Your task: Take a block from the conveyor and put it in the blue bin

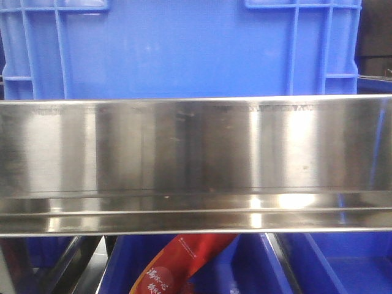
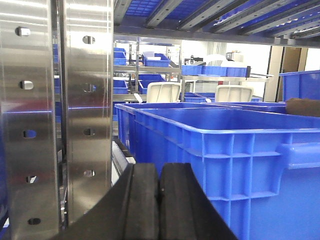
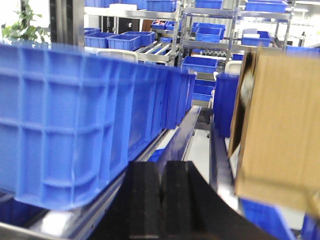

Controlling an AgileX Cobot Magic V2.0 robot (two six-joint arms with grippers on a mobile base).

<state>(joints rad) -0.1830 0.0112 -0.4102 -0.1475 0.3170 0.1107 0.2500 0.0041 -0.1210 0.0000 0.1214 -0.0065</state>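
Block: I cannot see it in any of my three views, so where it lies, I cannot tell, nor its colour or shape; nothing sits between either pair of my fingers.
Conveyor: I see no dark woven belt either; what runs ahead of my right gripper (image 3: 161,200) is a narrow metal track (image 3: 187,132) going away from the jaws between the bins.
Progress: by my judgement nothing is done yet. No block is held and none shows in a bin, so finding it, grasping it and dropping it in are all still ahead.
Left jaws: my left gripper (image 2: 159,200) is clenched, its two black pads pressed together with only a thin seam, and it holds nothing.
Right jaws: clenched too, pad against pad, empty.
Blue bin, left wrist view: a large blue bin (image 2: 240,150) stands just beyond and to the right of my left jaws, its rim above them; the part of its inside I can see shows no block.
Blue bin, right wrist view: another blue crate (image 3: 75,130) rises to the left of my right jaws, close by.
Cardboard box: a brown cardboard box (image 3: 280,130) stands to the right of my right jaws, blurred.
Upright: a perforated steel post (image 2: 55,115) stands left of my left jaws.
Front view: a brushed steel shelf rail (image 1: 196,159) fills it, with a red packet (image 1: 184,263) below.
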